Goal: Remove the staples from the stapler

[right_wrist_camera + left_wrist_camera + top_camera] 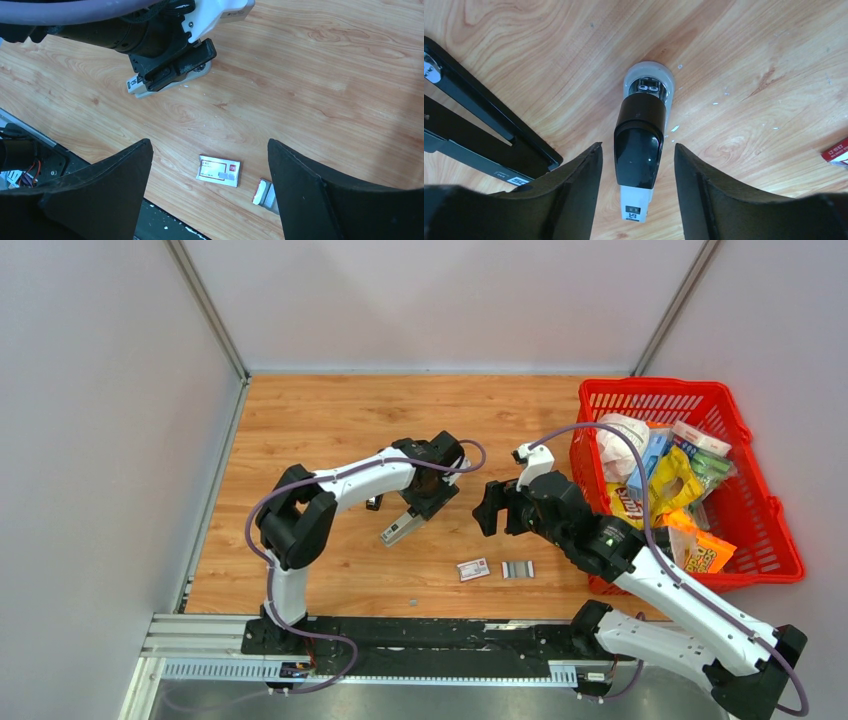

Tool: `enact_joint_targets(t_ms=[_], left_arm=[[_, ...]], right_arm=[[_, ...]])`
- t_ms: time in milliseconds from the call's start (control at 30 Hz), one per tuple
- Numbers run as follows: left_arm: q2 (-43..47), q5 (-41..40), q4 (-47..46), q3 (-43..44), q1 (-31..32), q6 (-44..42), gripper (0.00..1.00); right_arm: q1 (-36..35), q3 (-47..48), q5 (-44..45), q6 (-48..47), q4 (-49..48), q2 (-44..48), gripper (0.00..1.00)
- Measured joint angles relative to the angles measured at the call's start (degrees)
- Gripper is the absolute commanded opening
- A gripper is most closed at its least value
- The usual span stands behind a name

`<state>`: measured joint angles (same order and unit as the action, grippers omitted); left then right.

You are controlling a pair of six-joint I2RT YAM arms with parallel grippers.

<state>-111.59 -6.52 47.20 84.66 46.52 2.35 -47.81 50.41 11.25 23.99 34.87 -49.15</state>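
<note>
Two grippers, and both are open. The left gripper hangs over the stapler, which lies on the wooden table roughly mid-table. On the left wrist camera the stapler sits in the gap between the two fingers, black top over a white base. There's bare wood showing on either side of it, so nothing's pinched.

The right gripper hovers just to the right of the left one, spread wide and holding nothing.

The staples are out on the table. They're a short ribbed grey strip, closer to the arm bases than the stapler is and well apart from it. Just left of the strip, near but not touching, a small red-and-white box lies flat. In the right wrist view both show up down between the fingers, with the strip partly hidden behind the right-hand finger.

Over at the right edge there's a red plastic basket stuffed with snack packets. The right arm's purple cable loops up in front of it.
</note>
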Motion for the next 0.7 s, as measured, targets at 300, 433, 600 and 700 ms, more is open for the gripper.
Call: enact_joint_targets(t_ms=[300,433,600,700], left_arm=[[2.5,0.0,-2.0,-1.2,0.0,-0.2,0.64],[3.0,0.0,-2.9,-2.9,0.0,-0.2,0.64],[3.0,0.0,-3.4,-4.2,0.0,-0.2,0.57],[3.0,0.0,-3.9,-4.4,0.0,-0.2,0.48]], right_arm=[[0.0,0.0,0.0,0.0,0.0,0.0,0.89],[0.0,0.0,0.0,0.2,0.0,0.0,0.89],[0.0,0.0,0.0,0.2,0.0,0.0,0.89],[0.0,0.0,0.0,0.2,0.0,0.0,0.89]])
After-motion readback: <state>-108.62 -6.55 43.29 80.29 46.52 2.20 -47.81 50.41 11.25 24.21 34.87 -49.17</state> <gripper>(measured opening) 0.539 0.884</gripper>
